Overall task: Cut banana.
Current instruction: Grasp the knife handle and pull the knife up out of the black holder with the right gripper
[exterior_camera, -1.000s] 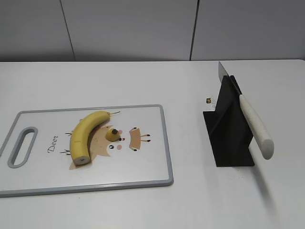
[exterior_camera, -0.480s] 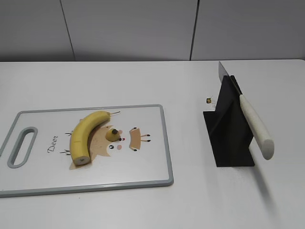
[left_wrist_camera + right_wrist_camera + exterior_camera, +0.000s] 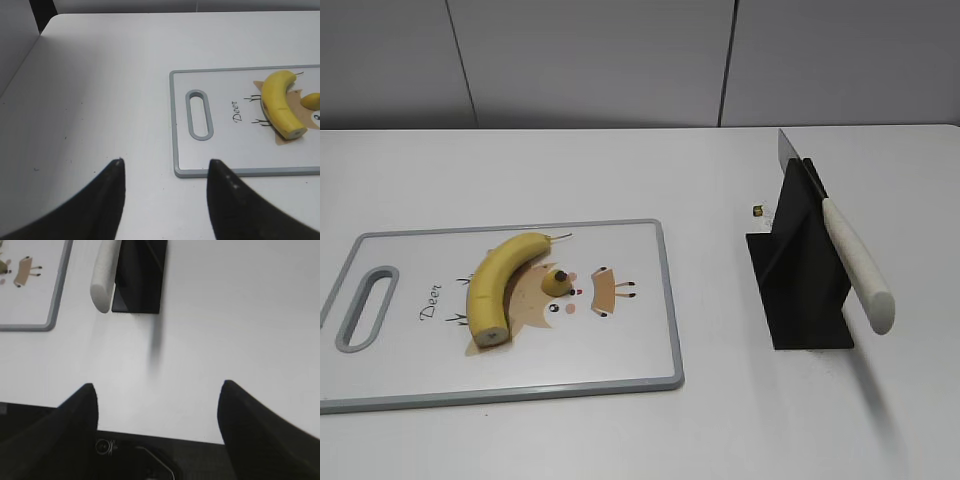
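Observation:
The banana lies curved on the cutting board, its cut flat end toward the front; it also shows in the left wrist view. A knife with a white handle rests blade-up in a black stand; the handle and the stand show in the right wrist view. My left gripper is open and empty over bare table, left of the board's handle slot. My right gripper is open and empty near the table's front edge, short of the stand. Neither gripper shows in the exterior view.
A tiny yellow stub with a dark tip lies on the board beside the banana. A small dark speck sits on the table behind the stand. The board has a deer drawing. The table's front edge runs under my right gripper.

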### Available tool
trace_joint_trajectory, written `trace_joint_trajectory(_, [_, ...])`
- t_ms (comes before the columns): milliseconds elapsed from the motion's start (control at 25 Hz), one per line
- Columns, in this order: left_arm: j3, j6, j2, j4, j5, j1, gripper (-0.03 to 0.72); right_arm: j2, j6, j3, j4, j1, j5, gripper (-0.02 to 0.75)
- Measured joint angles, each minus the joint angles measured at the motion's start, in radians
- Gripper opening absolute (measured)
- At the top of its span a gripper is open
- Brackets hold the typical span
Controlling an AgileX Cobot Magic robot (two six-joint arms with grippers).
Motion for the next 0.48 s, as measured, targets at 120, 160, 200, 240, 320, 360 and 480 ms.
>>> trace_joint_trajectory(120, [0.000,0.001,0.000,0.000,0.000,0.000,0.516,0.101,0.004,-0.043,0.002,0.000,0.038,0.561])
trace_joint_trajectory(160, [0.000,0.001,0.000,0.000,0.000,0.000,0.516,0.137,0.006,-0.060,0.002,0.000,0.051,0.561])
trace_joint_trajectory(200, [0.000,0.001,0.000,0.000,0.000,0.000,0.516,0.166,0.019,-0.076,0.002,0.000,0.062,0.561])
trace_joint_trajectory(240, [0.000,0.001,0.000,0.000,0.000,0.000,0.516,0.202,0.047,-0.095,0.002,0.000,0.066,0.561])
trace_joint_trajectory(320, [0.000,0.001,0.000,0.000,0.000,0.000,0.516,0.262,0.090,-0.129,0.005,0.006,0.067,0.561])
trace_joint_trajectory(360, [0.000,0.001,0.000,0.000,0.000,0.000,0.516,0.292,0.113,-0.147,0.006,0.014,0.068,0.561])
trace_joint_trajectory(480, [0.000,0.001,0.000,0.000,0.000,0.000,0.516,0.375,0.162,-0.191,-0.008,0.077,0.068,0.561])
